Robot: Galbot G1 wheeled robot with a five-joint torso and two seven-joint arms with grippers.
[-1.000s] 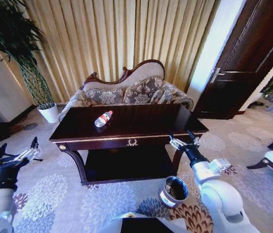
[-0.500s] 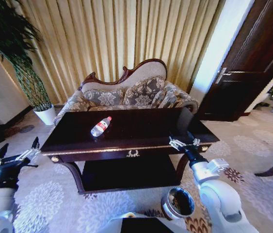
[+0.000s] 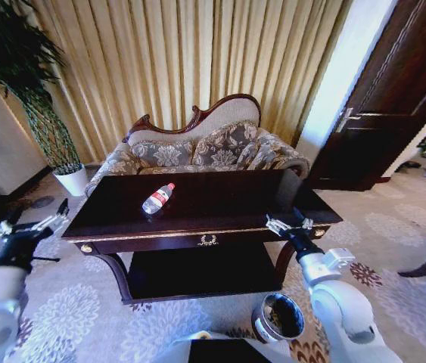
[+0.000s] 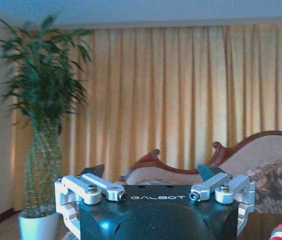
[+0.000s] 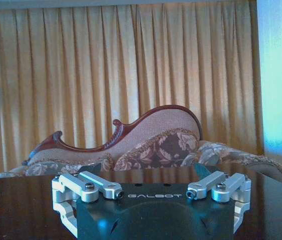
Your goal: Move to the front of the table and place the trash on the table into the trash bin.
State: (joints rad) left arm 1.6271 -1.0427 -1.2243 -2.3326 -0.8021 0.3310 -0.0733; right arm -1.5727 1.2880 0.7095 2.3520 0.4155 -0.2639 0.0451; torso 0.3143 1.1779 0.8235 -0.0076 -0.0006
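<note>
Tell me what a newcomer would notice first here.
A plastic bottle lying alone on the dark glossy table, left of centre. The silver bin stands on the carpet by the table's right front leg, and both open grippers, left and right, flank the table.

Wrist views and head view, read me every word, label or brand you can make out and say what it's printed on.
"GALBOT" on the body of the left gripper, in the left wrist view.
"GALBOT" on the body of the right gripper, in the right wrist view.
The red label on the bottle: too small to read.
The white label on the trash bin: too blurred to read.
</note>
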